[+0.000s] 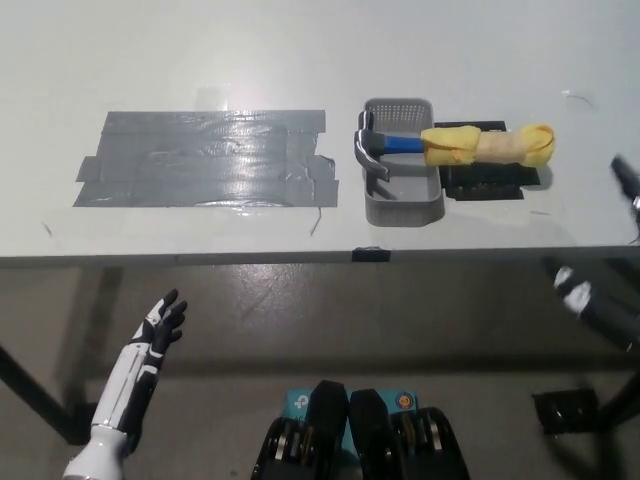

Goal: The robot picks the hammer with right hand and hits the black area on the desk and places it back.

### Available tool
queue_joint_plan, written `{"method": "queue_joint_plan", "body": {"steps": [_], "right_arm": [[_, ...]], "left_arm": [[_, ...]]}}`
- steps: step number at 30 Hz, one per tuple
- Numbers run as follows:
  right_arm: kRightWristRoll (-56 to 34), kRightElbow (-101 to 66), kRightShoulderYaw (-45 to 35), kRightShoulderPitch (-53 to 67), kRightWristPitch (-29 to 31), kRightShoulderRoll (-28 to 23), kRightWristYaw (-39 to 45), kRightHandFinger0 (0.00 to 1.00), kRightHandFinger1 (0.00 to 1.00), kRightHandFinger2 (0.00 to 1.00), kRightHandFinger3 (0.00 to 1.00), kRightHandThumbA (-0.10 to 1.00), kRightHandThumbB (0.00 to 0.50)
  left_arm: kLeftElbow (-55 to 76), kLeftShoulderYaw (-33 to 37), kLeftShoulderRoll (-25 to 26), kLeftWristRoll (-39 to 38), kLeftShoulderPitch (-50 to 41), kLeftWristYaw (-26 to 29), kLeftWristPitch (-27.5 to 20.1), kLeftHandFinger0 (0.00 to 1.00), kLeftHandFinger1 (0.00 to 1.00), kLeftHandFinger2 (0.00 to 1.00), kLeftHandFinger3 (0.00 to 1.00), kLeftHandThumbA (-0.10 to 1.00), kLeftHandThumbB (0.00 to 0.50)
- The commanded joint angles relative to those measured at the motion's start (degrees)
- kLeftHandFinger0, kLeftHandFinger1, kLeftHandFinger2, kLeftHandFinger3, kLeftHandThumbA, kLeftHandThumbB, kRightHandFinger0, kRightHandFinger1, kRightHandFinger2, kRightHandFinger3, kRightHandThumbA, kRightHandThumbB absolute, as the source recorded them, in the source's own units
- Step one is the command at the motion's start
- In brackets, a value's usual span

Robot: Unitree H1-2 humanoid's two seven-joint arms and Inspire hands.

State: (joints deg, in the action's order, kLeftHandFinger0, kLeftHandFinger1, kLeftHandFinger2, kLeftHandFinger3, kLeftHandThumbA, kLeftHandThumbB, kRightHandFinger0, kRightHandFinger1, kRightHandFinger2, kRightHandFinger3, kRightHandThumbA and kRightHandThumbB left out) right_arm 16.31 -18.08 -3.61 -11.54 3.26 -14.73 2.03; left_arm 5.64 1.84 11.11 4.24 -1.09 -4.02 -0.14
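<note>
The hammer (455,146) lies across a grey basket (402,208) on the white table. Its metal head (367,146) rests on the basket's left rim. Its handle, wrapped in yellow padding (487,146), sticks out over the basket's right rim. The dark taped area (205,158) lies flat on the table, left of the basket. My black right hand (626,182) shows only as a blur at the right edge, right of the handle and apart from it. My right arm (595,300) is below the table edge. My white left hand (160,328) rests low at the lower left, open.
A black pad (485,183) lies under the hammer's handle, right of the basket. The table's front edge (300,258) runs across the middle of the view, with a small black clip (370,254) on it. Grey floor lies below.
</note>
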Motion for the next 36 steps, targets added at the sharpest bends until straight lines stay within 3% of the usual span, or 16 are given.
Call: {"method": "queue_joint_plan", "body": {"steps": [1, 6, 10, 11, 25, 36], "right_arm": [[25.32, -3.5, 4.48, -15.34, -7.23, -8.47, 6.94, 1.0, 1.0, 1.0, 1.0, 0.66, 0.397], [37.22, 5.55, 11.83, -24.58, -9.04, -9.71, 8.12, 1.0, 1.0, 1.0, 1.0, 0.67, 0.441], [40.09, 10.98, 15.61, -27.72, -11.49, -8.66, 7.96, 1.0, 1.0, 1.0, 1.0, 0.65, 0.484], [41.19, 12.93, 16.9, -28.66, -12.24, -8.4, 8.13, 1.0, 1.0, 1.0, 1.0, 0.7, 0.496], [44.04, 27.4, 26.38, -33.14, -19.39, -5.61, 9.05, 1.0, 1.0, 1.0, 1.0, 0.95, 0.5], [43.1, 36.09, 29.09, -36.76, -21.32, -4.7, 7.32, 1.0, 1.0, 1.0, 1.0, 0.95, 0.5]], "left_arm": [[1.22, 0.28, 0.26, 0.24, 1.6, -0.74, -1.46, 1.0, 1.0, 1.0, 1.0, 1.0, 0.159], [0.33, 0.27, 0.3, 0.12, 1.72, -0.65, -2.25, 1.0, 1.0, 1.0, 1.0, 1.0, 0.155], [0.42, 0.15, 0.72, 0.04, 1.66, -0.73, -2.26, 1.0, 1.0, 1.0, 1.0, 1.0, 0.151], [0.54, 0.11, 0.61, -0.1, 1.76, -0.7, -2.01, 1.0, 1.0, 1.0, 1.0, 1.0, 0.15], [1.81, 0.11, 1.11, -0.3, 1.38, -1.13, -0.82, 1.0, 1.0, 1.0, 1.0, 1.0, 0.097], [2.42, 0.22, 1.4, 0.24, 1.11, -0.95, -0.29, 1.0, 1.0, 1.0, 1.0, 1.0, 0.07]]}}
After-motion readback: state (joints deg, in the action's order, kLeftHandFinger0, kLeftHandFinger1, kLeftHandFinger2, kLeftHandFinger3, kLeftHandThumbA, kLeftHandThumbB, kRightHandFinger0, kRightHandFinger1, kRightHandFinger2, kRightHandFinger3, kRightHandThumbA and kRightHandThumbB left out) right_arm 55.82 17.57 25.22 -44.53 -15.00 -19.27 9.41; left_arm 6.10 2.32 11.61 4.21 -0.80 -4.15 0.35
